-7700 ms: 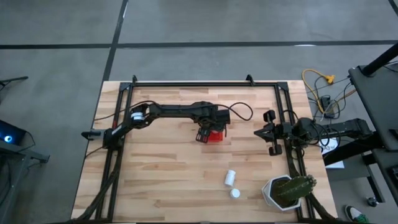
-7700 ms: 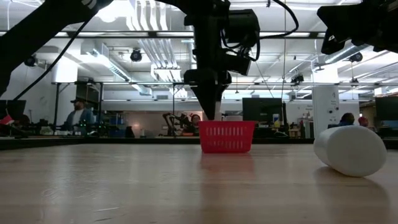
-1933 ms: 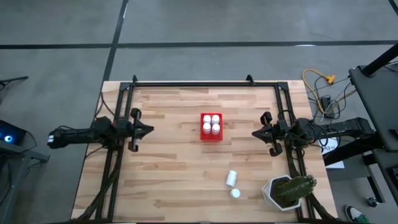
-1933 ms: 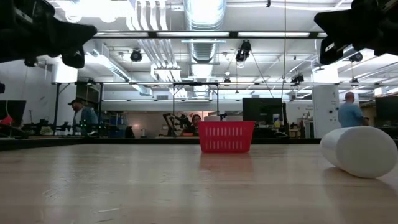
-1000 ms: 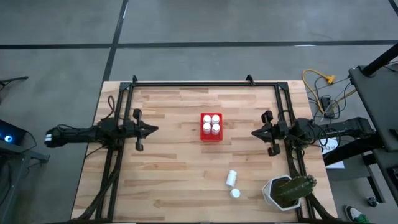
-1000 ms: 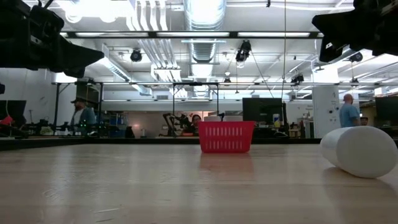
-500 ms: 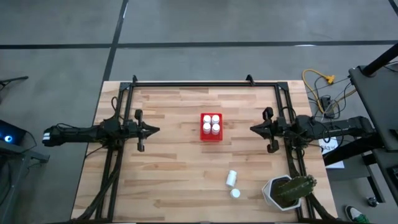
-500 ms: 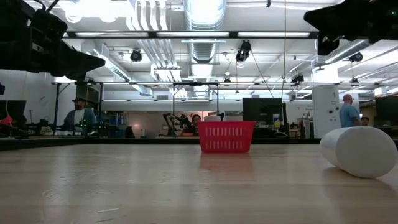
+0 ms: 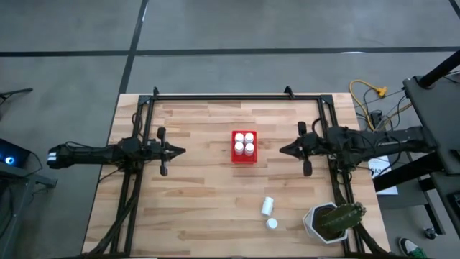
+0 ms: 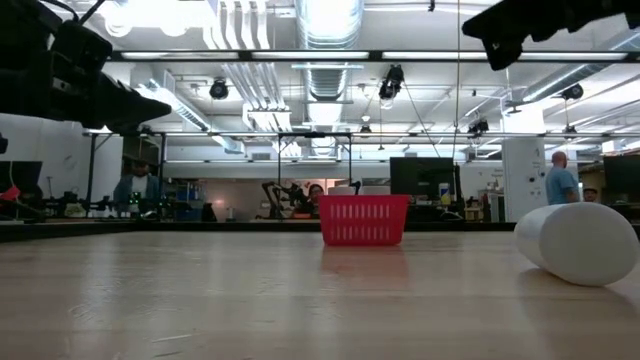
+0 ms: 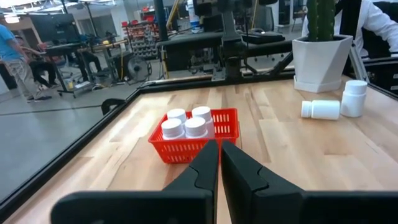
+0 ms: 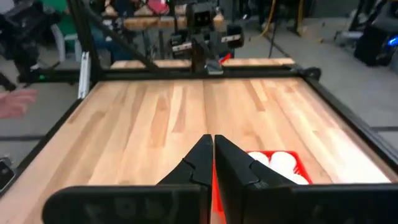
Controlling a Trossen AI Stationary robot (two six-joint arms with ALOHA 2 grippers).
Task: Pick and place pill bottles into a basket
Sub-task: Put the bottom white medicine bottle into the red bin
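Right gripper [image 9: 282, 150]: closed on nothing, held above the table just to the right of the basket, pointing at it.
Left gripper [image 9: 182, 151]: closed and empty, waiting at the left side, well apart from the basket.
Basket [image 9: 244, 147]: red, mid-table, with four pill bottles [image 11: 186, 121] standing upright inside.
Lying bottle [image 9: 267, 206]: on its side on the bare wood, near the white plant pot [image 9: 321, 223].
Standing bottle [image 9: 272, 224]: upright, just beside the lying one.
Risk, rolling: the lying bottle is round; a pinch off its middle would likely send it rolling off.
Risk, crowding: the two loose bottles sit close, so a wide approach could knock the upright one over.
Risk, pot: reaching there may clip the plant.
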